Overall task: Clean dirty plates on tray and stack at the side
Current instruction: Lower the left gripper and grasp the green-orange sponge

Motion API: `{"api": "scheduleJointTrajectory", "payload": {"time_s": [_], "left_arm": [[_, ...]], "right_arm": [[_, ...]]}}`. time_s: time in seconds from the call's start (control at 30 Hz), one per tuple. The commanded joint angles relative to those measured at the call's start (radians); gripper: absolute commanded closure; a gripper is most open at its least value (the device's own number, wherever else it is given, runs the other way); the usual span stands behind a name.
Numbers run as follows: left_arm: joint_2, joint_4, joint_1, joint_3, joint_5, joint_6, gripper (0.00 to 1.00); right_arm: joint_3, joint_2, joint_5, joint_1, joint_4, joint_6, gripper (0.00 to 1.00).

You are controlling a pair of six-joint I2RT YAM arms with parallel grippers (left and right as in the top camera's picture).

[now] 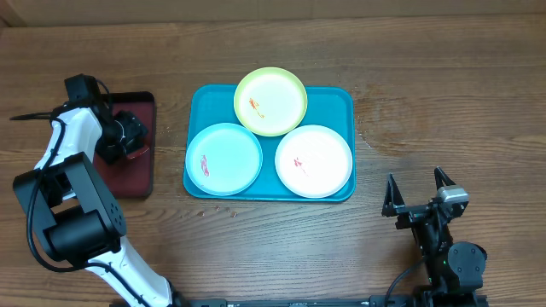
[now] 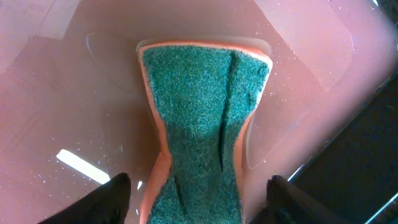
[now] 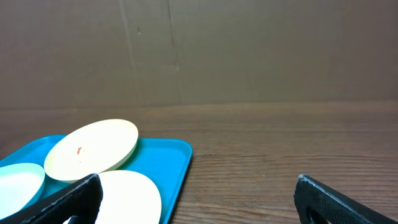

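Observation:
The turquoise tray holds three plates, each with a small red smear. The yellow-green plate is at the back and rests on the tray's far rim. The light blue plate is front left and the white plate front right. My left gripper hovers over a dark red tray. In the left wrist view it is open, with a green-topped orange sponge between its fingers and untouched. My right gripper is open and empty over the bare table, right of the tray.
The dark red tray lies at the left, and the sponge lies on its glossy surface. The right wrist view shows the turquoise tray, the yellow-green plate, the white plate, the light blue plate and a brown wall behind.

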Motion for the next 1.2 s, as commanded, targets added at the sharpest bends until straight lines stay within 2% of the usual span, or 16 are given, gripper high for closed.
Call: {"api": "scheduleJointTrajectory", "payload": {"time_s": [0.0,0.17,0.47,0.9,0.93,1.0,1.07,1.13,1.17], "left_arm": [[0.023,0.006,0.000,-0.005,-0.001,0.023,0.27],[0.023,0.053,0.000,-0.058,-0.009,0.023,0.23],[0.023,0.046,0.000,-0.072,-0.019,0.023,0.37],[0.023,0.055,0.000,-0.142,-0.022,0.023,0.34],[0.023,0.051,0.000,-0.142,-0.022,0.023,0.39],[0.023,0.044,0.000,-0.142,-0.022,0.023,0.55],[0.023,0.040,0.000,-0.142,-0.023,0.023,0.72],[0.023,0.029,0.000,-0.142,-0.023,0.023,0.96],[0.023,0.024,0.000,-0.142,-0.023,0.023,0.96]], "right_arm": [[-0.010,-0.010,0.006,-0.004,0.004,0.007,0.00],[-0.010,-0.010,0.006,-0.004,0.004,0.007,0.00],[-0.010,-0.010,0.006,-0.004,0.004,0.007,0.00],[-0.010,-0.010,0.006,-0.004,0.004,0.007,0.00],[-0.010,-0.010,0.006,-0.004,0.004,0.007,0.00],[-0.010,-0.010,0.006,-0.004,0.004,0.007,0.00],[-0.010,-0.010,0.006,-0.004,0.004,0.007,0.00],[-0.010,-0.010,0.006,-0.004,0.004,0.007,0.00],[-0.010,-0.010,0.006,-0.004,0.004,0.007,0.00]]}}
